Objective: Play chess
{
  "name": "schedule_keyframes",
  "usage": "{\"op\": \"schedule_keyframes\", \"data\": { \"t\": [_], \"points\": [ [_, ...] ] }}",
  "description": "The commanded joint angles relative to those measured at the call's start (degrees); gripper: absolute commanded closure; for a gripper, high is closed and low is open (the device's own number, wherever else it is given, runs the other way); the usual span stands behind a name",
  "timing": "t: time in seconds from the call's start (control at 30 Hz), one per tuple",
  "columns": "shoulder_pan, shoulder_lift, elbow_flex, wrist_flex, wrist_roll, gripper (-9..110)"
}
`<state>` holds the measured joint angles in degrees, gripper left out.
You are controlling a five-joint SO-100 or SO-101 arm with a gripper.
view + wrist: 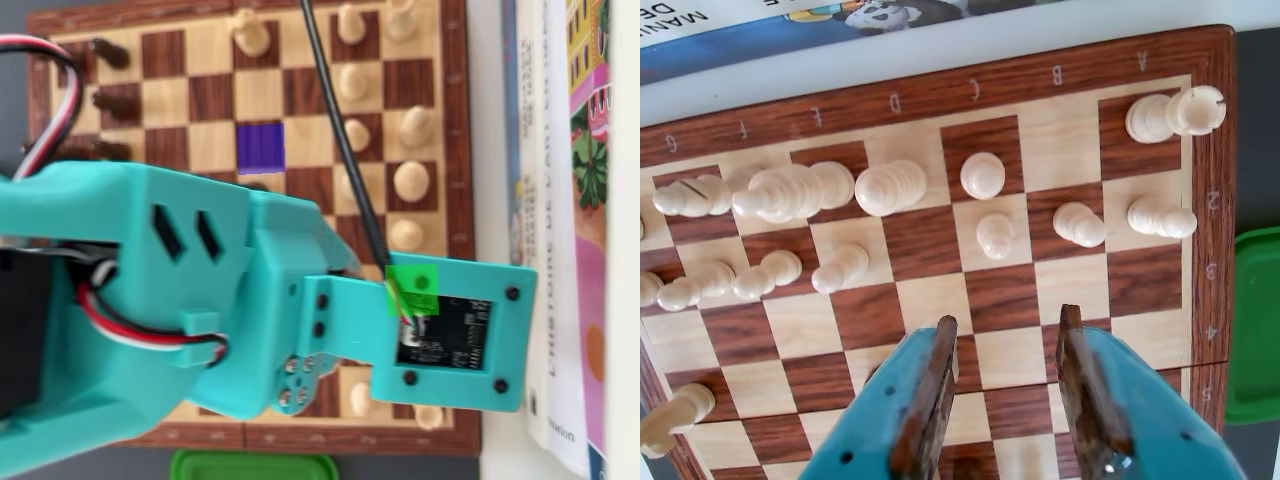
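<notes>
The gripper (1005, 345) hovers with its jaws apart and empty over the middle of the chessboard (1215, 200), short of the white pawn (995, 235) near the board's far edge, so no move looks begun.

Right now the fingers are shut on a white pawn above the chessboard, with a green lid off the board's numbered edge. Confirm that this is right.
Not quite. In the wrist view the fingers stand apart and hold nothing; only bare squares of the chessboard show between them, and the nearest white pawn stands further up the board, untouched. The rest holds: the gripper is above the board and the green lid lies off its numbered edge.
</notes>
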<state>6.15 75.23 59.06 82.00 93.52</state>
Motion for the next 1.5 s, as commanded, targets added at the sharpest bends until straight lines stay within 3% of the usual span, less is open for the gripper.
{"op": "schedule_keyframes", "data": {
  "t": [0.0, 0.57, 0.97, 1.47],
  "points": [
    [0.2, 9.0, 4.3, -0.3, -0.4, 86],
    [-0.5, 48.3, 40.7, -0.7, -0.3, 86],
    [-3.2, 76.8, 72.7, -12.0, -0.4, 86],
    [-4.0, 101.0, 93.7, -14.4, -0.4, 86]
  ]
}}
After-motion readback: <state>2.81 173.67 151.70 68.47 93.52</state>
